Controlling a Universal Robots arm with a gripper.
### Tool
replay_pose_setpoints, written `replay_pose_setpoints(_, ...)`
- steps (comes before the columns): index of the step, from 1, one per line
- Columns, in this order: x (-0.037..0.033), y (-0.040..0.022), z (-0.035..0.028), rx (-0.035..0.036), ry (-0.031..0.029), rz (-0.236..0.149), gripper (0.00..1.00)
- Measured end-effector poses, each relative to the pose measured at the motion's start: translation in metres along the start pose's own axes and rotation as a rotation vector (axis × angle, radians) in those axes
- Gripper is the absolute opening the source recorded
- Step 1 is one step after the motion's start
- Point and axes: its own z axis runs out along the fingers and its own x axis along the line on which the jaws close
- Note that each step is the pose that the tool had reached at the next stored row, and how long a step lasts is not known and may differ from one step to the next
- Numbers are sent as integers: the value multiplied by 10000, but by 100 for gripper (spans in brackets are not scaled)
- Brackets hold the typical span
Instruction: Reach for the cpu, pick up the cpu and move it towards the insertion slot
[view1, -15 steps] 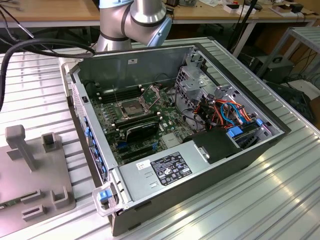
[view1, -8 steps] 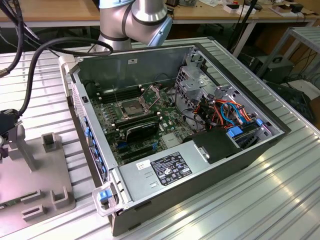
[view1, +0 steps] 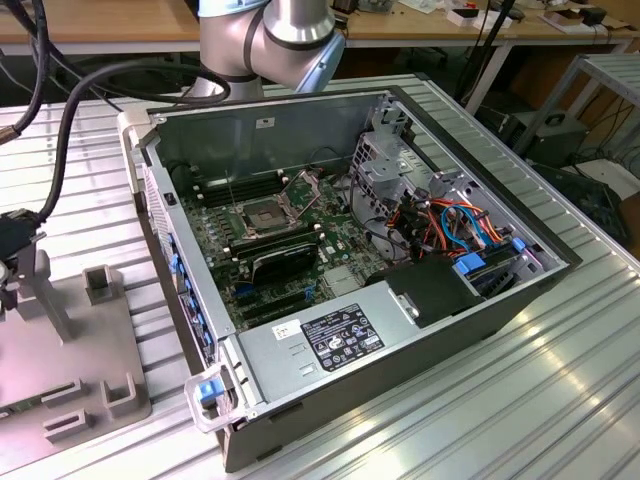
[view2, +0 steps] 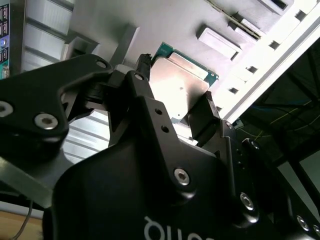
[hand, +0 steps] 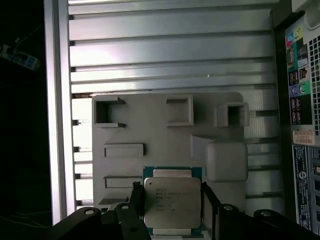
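The cpu (hand: 172, 202) is a thin square chip with a pale silver face and a green rim. It sits between my gripper (hand: 172, 194) fingers (hand: 137, 200), which press its two opposite edges over the grey fixture plate (hand: 165, 135). In the second wrist view the cpu (view2: 182, 82) is tilted between the black fingertips (view2: 206, 107) of the gripper (view2: 176, 82). I cannot tell whether it is off the plate. The insertion slot (view1: 262, 215), a silvery socket with a dark centre and its bracket raised, lies on the motherboard in the open case, far from the gripper.
The open computer case (view1: 250, 130) fills the middle of the exterior view, with a black card (view1: 285, 262), a power supply (view1: 335, 335) and coloured cables (view1: 460, 225). The fixture plate (view1: 60, 360) lies at that view's left, and its raised pockets (hand: 107, 112) stand near the cpu.
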Motion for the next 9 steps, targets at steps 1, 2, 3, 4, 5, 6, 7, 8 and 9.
replay_pose_setpoints(1,-8,0,-2,2,4,0,55)
replay_pose_setpoints(2,-28,1,-2,2,7,1,55)
replay_pose_setpoints(3,-63,3,-2,3,14,3,55)
replay_pose_setpoints(4,-85,5,-2,3,17,3,55)
replay_pose_setpoints(5,-117,6,-2,2,21,4,55)
replay_pose_setpoints(6,-144,8,-3,3,25,4,55)
replay_pose_setpoints(7,-169,9,-3,2,25,4,55)
replay_pose_setpoints(8,-174,9,-3,2,26,4,55)
replay_pose_setpoints(9,-173,9,-3,2,26,4,55)
